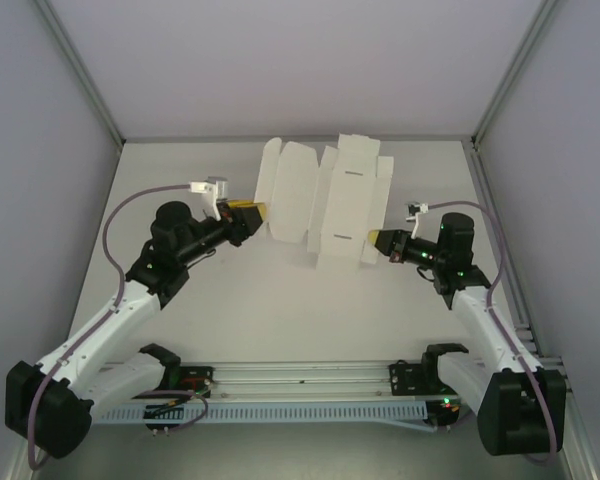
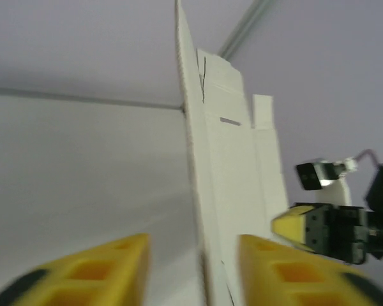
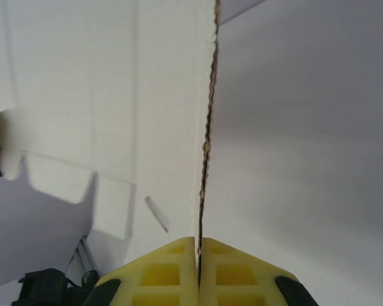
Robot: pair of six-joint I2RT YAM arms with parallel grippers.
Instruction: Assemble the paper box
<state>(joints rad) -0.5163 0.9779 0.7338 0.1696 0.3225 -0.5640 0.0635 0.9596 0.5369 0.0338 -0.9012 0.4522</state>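
The box (image 1: 320, 205) is an unfolded, die-cut white sheet with flaps along its far and near edges. It hangs in the air over the far middle of the table (image 1: 230, 320), its long axis running across from one arm to the other. It looks slightly bent along its middle creases.

At the box's right end, the right gripper (image 1: 373, 240) has its fingers pressed together on the edge. In its wrist view the yellow pads (image 3: 179, 271) meet with the cardboard edge (image 3: 207, 127) pinched between them, so this arm seems to carry the sheet.

At the box's left end, the left gripper (image 1: 258, 213) straddles the opposite edge. Its fingers are spread and the sheet (image 2: 230, 191) stands edge-on in the gap, nearer the right-hand finger (image 2: 274, 268); whether it touches that finger is unclear.

The coming move likely turns on this: the left end lies straight ahead between spread fingers, ready for a re-grip or a fold against the right arm's hold.
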